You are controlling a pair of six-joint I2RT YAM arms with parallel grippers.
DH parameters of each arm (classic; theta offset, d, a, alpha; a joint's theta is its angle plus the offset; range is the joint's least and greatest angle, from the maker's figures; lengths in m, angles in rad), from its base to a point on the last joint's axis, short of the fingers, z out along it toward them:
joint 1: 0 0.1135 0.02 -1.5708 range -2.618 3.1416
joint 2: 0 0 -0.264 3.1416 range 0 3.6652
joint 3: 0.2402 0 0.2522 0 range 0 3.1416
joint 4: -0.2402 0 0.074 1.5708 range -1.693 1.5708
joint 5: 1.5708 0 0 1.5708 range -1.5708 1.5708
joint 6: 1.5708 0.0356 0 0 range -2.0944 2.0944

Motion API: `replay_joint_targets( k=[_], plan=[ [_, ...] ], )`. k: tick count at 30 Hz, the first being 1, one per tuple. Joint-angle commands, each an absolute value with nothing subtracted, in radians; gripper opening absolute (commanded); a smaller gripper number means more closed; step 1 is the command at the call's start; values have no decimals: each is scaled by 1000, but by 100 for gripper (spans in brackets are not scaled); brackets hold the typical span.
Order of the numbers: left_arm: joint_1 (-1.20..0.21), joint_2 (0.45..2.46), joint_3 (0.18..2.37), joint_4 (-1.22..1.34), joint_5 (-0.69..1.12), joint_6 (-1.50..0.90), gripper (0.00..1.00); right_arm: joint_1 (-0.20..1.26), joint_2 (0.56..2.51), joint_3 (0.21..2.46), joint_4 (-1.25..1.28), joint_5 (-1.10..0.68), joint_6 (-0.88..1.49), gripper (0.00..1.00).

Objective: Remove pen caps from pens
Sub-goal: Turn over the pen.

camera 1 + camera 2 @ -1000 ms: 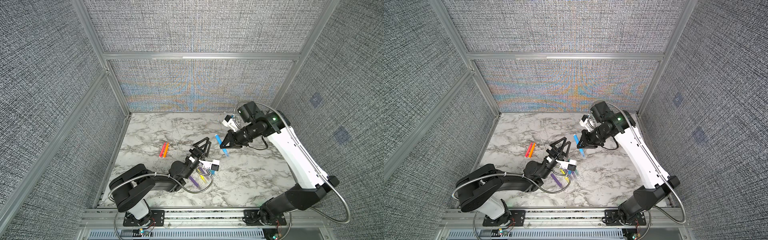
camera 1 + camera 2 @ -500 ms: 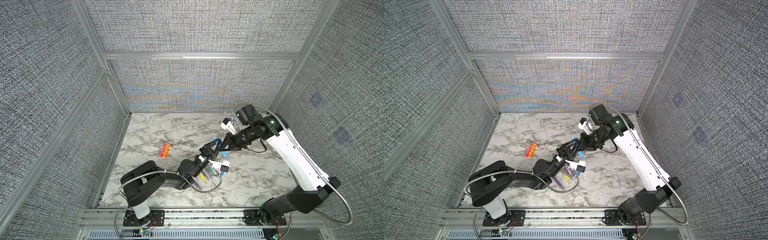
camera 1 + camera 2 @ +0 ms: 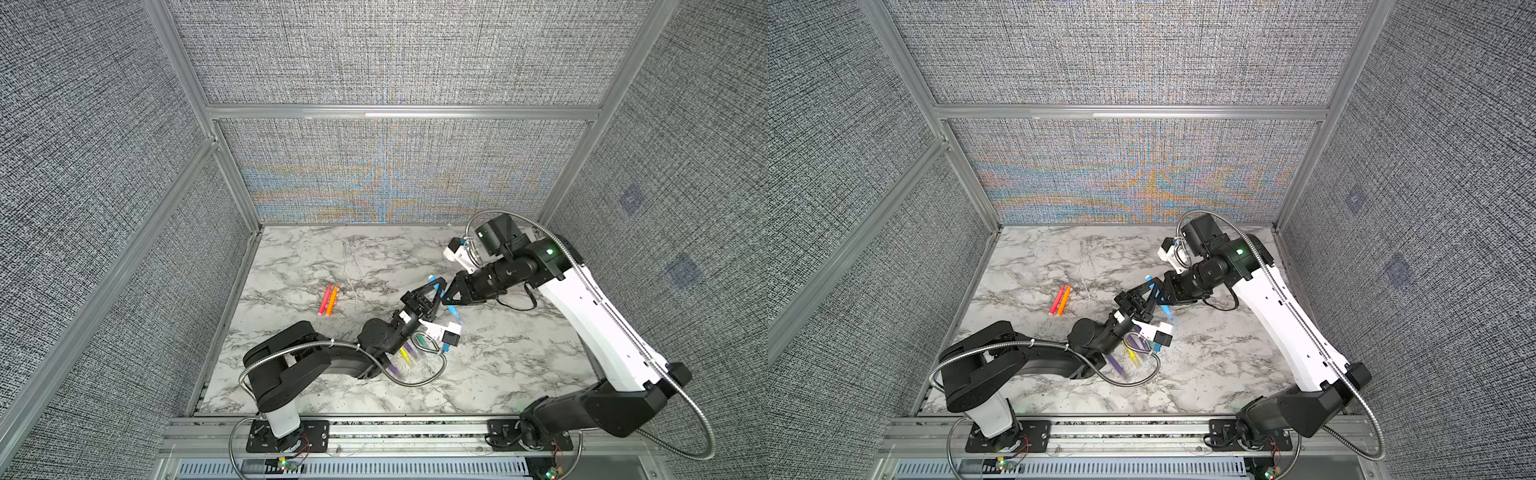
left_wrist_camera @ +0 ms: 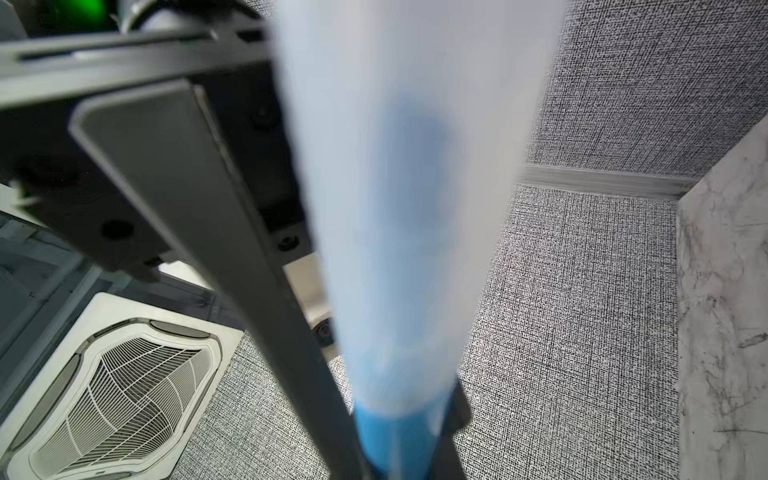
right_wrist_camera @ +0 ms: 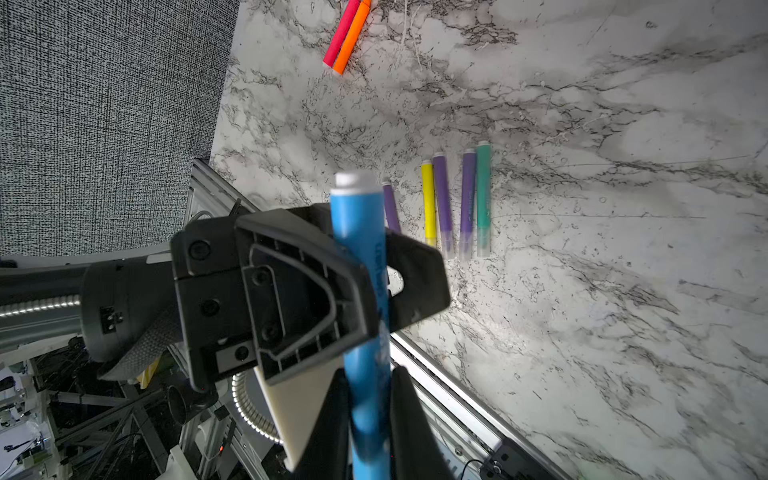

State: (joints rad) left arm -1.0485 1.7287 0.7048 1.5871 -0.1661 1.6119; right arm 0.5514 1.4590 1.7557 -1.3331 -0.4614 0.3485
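Both pincers on one blue pen (image 5: 359, 224) held off the surface (image 3: 374, 257), cap (image 4: 407, 208) on

Going left to right in both top views: a pink pen (image 3: 324, 300) and an orange pen (image 3: 331, 300) lie touching side by side, well apart from everything else. Next comes a row partly under the left arm, clearer from the right wrist: purple pens (image 5: 442, 195), a yellow pen (image 5: 429, 199) and a teal pen (image 5: 483, 187), lying parallel and wearing their clear caps (image 5: 483, 245). Then the left pincer (image 3: 437, 286) is pressed together on the blue barrel, and right beside it the right pincer (image 3: 446, 293) pinches the same pen, so the two meet above the middle of the surface. The left wrist view is mostly that pen's frosted cap, huge and blurry, seated on the barrel with the blue showing through. Can't tell exactly where along the pen the right one bites.
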Motion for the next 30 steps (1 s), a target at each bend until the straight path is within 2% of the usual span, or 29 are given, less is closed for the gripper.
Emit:
replay_joint_targets(
  k=[1,3,4,6,9,12,15,16,17,19,20,23,27,30],
  plan=[
    [-1048,1713,690,1629,-217,1645,0,542,1457,1802,-1359,-498,366,20],
    [-1046,1698,672,1630,-225,1629,0,533,1450,1830,-1348,-478,364,32],
    [-1046,1691,663,1629,-226,1623,0,529,1444,1841,-1336,-468,364,45],
    [-1044,1684,652,1630,-233,1620,0,521,1427,1853,-1309,-454,367,63],
    [-1039,1670,633,1629,-242,1604,0,509,1404,1902,-1270,-431,357,76],
    [-1032,1599,596,1628,-241,1432,0,509,1348,1933,-1173,-392,335,79],
    [-1024,1432,515,1522,-167,1158,0,509,1209,1830,-938,-315,325,81],
    [-1017,1347,507,1348,-119,1064,0,509,1144,1761,-847,-275,321,83],
    [-1006,1237,538,1064,-54,973,0,509,1083,1694,-762,-220,324,85],
    [-963,1136,695,509,96,753,0,509,964,1535,-582,-165,329,87],
    [-930,1116,766,327,174,663,0,509,919,1461,-503,-164,322,88],
    [-859,1071,856,41,387,563,0,512,889,1375,-449,-219,253,88],
    [-710,1076,1021,-296,805,480,0,529,918,1365,-489,-322,128,87],
    [-686,1093,1088,-436,886,507,0,550,914,1333,-470,-440,55,84]
  ],
)
